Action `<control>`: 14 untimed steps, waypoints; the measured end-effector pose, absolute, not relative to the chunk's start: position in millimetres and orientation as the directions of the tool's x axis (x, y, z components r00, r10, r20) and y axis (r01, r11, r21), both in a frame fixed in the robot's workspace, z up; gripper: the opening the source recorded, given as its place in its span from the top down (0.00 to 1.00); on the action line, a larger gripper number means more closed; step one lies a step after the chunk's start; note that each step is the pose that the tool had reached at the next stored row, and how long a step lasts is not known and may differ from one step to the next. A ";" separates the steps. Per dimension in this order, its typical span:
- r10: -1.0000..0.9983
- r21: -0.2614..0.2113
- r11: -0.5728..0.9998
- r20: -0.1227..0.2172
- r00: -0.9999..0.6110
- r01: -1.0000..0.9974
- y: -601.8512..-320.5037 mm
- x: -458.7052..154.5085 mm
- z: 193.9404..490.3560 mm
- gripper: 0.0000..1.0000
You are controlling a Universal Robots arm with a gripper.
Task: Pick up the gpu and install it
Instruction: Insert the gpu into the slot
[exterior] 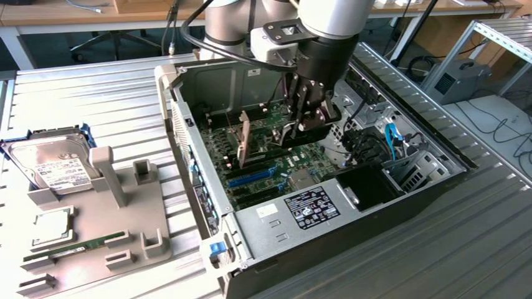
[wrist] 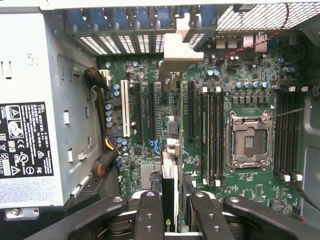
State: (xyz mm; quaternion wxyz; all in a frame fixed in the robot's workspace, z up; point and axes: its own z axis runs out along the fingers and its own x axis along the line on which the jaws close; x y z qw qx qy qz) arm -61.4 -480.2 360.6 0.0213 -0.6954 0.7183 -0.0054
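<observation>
- One robot arm reaches down into the open computer case (exterior: 432,168) lying on its side on the metal table (exterior: 99,99); its gripper (exterior: 306,128) hangs low over the green motherboard (exterior: 275,159).
- In the wrist view the gripper (wrist: 171,215) has its two black fingers (wrist: 150,215) set on either side of the gpu (wrist: 170,195), pinching the thin black card edge-on between them.
- In that same view the gpu stands on edge over the motherboard (wrist: 250,90), in line with the long expansion slots (wrist: 145,112); its silvery bracket (wrist: 176,55) points towards the slotted rear wall of the case. Whether the card is fully seated cannot be told.
- An empty processor socket (wrist: 249,137) lies beside the memory slots (wrist: 212,135).
- A power supply (exterior: 316,208) with a black label fills the near corner of the case.
- At the exterior view's left, a grey holder tray (exterior: 124,212) carries a hard drive (exterior: 50,165) in a blue frame, a processor chip (exterior: 52,227) and a green memory stick (exterior: 79,245).
</observation>
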 end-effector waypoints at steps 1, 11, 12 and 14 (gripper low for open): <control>-0.999 -0.037 0.033 -0.023 -0.032 -0.999 -480.4 -61.4 360.6 0.74; -0.999 -0.037 0.033 -0.023 -0.032 -0.999 -483.8 -61.4 360.5 0.74; -0.999 -0.037 0.033 -0.023 -0.032 -0.999 -484.0 -61.4 360.5 0.74; -0.999 -0.037 0.033 -0.023 -0.032 -0.999 -484.7 -61.4 360.5 0.74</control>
